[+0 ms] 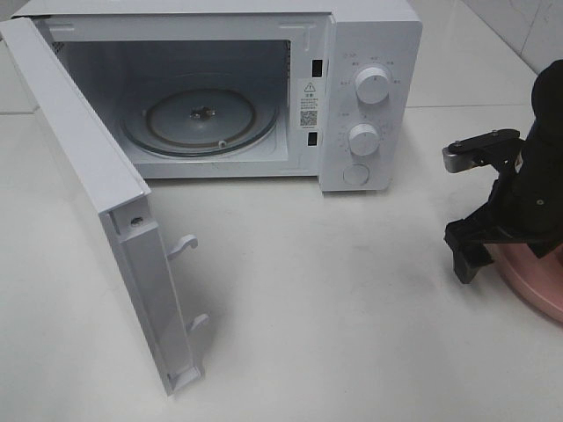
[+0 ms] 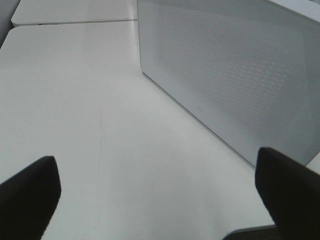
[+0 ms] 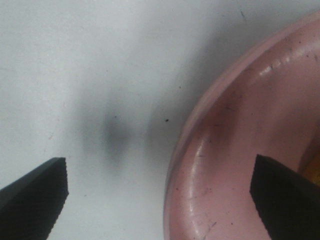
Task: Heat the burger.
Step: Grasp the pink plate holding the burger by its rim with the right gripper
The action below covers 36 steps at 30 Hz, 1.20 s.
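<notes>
The burger is hidden behind my right arm in the exterior high view; in the right wrist view only a yellow-brown sliver (image 3: 311, 172) shows at the picture's edge, too little to identify. My right gripper (image 1: 482, 251) is open and hangs low over the left rim of the pink plate (image 1: 538, 286). In its wrist view, the right gripper (image 3: 160, 192) straddles the plate's rim (image 3: 200, 150), one finger over the table, the other over the plate's inside. My left gripper (image 2: 160, 200) is open above bare table beside the microwave door (image 2: 230, 75).
The white microwave (image 1: 374, 53) stands at the back with its door (image 1: 88, 176) swung wide toward the front left. Its glass turntable (image 1: 201, 119) carries nothing. White tabletop (image 1: 334, 308) stretches between the door and the plate.
</notes>
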Tool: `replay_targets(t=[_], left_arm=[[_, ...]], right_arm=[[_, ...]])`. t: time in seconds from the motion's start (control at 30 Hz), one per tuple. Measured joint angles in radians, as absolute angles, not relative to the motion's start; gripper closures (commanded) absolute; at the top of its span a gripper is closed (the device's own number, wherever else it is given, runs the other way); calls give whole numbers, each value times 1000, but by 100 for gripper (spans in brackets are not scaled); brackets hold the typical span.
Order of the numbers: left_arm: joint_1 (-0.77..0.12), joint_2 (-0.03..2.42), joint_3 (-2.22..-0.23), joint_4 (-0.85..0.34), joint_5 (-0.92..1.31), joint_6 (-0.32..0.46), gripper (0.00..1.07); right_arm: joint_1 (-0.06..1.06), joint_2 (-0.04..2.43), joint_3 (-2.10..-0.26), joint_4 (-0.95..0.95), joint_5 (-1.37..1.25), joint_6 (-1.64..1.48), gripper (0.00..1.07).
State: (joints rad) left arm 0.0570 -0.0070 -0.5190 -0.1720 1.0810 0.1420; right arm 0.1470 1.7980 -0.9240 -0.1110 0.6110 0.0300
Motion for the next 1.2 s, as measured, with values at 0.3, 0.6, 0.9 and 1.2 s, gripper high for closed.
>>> replay_targets(t=[0.3, 0.6, 0.9, 1.2], left_arm=[[57, -7, -519, -172, 1081, 142, 9], [57, -7, -519, -172, 1081, 142, 9], [57, -7, -519, -172, 1081, 142, 9], [57, -7, -519, -172, 1081, 142, 9]], right_arm=[[147, 1855, -967, -114, 594, 28, 16], [138, 1899, -974, -115, 591, 27, 28], [132, 1899, -974, -210, 611, 122, 93], [130, 1899, -975, -236, 630, 143, 107]])
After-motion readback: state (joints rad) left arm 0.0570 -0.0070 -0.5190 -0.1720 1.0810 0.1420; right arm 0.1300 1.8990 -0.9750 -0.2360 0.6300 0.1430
